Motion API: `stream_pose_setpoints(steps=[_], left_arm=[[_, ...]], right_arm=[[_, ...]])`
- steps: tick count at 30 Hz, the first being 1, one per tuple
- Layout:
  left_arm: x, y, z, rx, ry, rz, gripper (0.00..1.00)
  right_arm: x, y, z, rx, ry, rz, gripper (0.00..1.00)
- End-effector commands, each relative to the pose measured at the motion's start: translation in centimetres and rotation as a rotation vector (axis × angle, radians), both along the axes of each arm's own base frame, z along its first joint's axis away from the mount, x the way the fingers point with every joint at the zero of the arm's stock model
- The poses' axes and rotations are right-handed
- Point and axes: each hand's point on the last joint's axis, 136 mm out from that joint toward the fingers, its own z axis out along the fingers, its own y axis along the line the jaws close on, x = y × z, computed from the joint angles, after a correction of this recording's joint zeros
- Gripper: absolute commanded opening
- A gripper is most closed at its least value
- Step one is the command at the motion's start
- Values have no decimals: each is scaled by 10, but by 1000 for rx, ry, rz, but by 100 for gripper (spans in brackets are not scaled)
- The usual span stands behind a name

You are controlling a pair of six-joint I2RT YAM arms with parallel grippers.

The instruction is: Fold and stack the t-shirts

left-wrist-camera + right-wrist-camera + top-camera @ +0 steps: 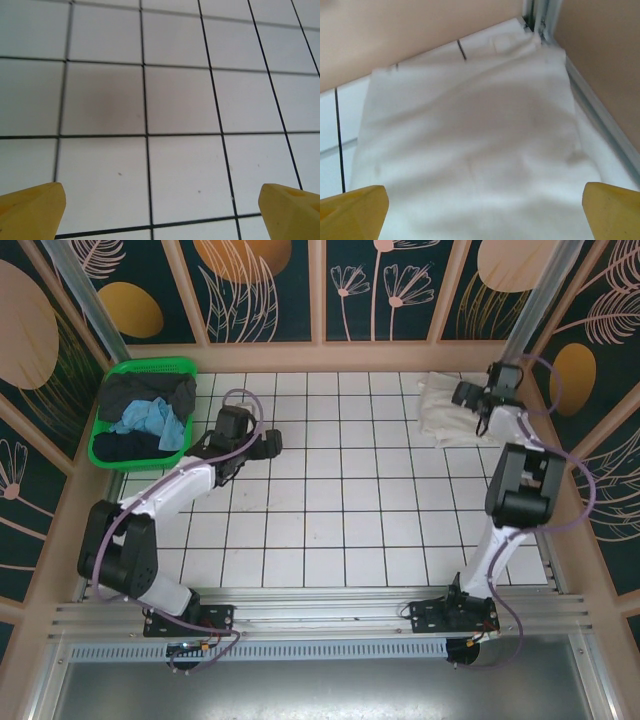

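The white t-shirt [432, 415] lies folded flat in the far right corner of the tiled table [340, 500], with its far edge close to the back wall [330, 357]. The right gripper [463, 396] hangs directly over the shirt's right part, at the end of an arm that reaches up from the near edge.

In the right wrist view the white t-shirt [470, 140] spreads out below the right gripper [485, 212]. Its yellow fingertips [355, 207] sit at the two bottom corners, spread wide and holding nothing. The tips do not touch the fabric.

This close view adds detail that the overhead one lacks: soft creases run across the cloth, and the shirt's far corner reaches the metal corner post [540, 15]. Whether the pile is one shirt or several layered cannot be told.

The overhead view in turn gives the wider layout. The left gripper [270, 443] hovers over bare tiles left of centre, well apart from the shirt. Near it, in the far left corner, a green basket [150, 365] holds dark garments [150, 395] and a light blue cloth [150, 420].

From the left wrist, the left gripper [160, 207] is wide open and empty, with white tiles, black grid lines and a faint shadow beneath it
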Motion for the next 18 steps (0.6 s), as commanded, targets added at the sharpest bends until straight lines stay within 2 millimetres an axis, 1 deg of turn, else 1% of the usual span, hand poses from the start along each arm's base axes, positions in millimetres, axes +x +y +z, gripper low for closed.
stream_pose_setpoints(steps=[1,2,3,5,6,8,10,11,13,14,16,17,18], left_arm=[[3,39,41,47,-208,167,99],[-2,54,48,83,-258,220,99],[-6,68,52,118,-299,271,99],[-19,101,53,218,-344,393,98],[-23,112,51,264,-353,425,99],[-31,134,37,352,-347,474,99],[-35,152,23,373,-343,513,99],[-36,159,13,353,-345,514,99],[-39,171,-6,299,-339,517,99],[-40,173,-13,280,-363,499,99],[-42,184,-26,239,-384,514,98],[-38,183,-27,219,-418,481,99],[-34,181,-31,223,-388,453,99]], right_arm=[[-32,15,19,-103,-133,11,99],[-50,27,19,-106,-166,35,99],[-62,38,33,-114,-227,61,99],[-97,63,39,-128,-314,102,99],[-111,68,41,-129,-352,94,99],[-140,78,40,-70,-441,95,99],[-162,88,33,-42,-498,121,99],[-172,92,27,-55,-519,131,99],[-186,95,11,-72,-532,141,99],[-189,93,2,-70,-526,128,99],[-189,91,-13,-54,-490,112,99],[-185,94,-19,-50,-475,128,99],[-178,97,-24,-47,-436,142,99]])
